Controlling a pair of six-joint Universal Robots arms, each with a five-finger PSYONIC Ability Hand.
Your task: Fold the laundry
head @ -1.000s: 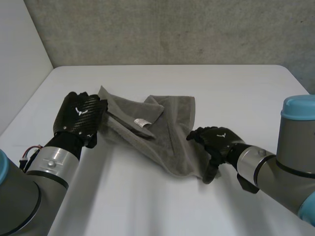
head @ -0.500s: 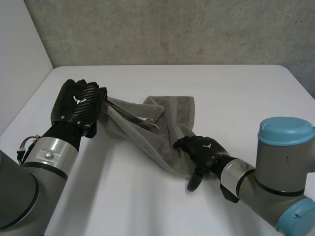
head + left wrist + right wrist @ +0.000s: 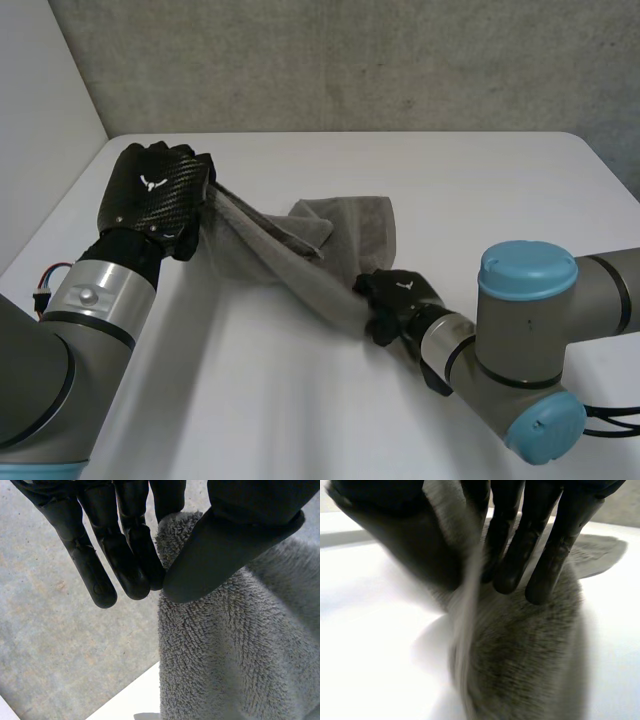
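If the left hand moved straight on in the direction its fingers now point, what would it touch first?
Probably the concrete wall beyond the table: nothing else lies past the fingers of the left hand, which pinch the towel. Depth is unclear.

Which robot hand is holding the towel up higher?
The left hand, pinching a corner of the grey towel with cloth hanging below it. The right hand grips the other end low, close to the table.

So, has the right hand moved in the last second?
Yes. The right hand, pinching the towel, has shifted away from the right edge of the table toward its middle.
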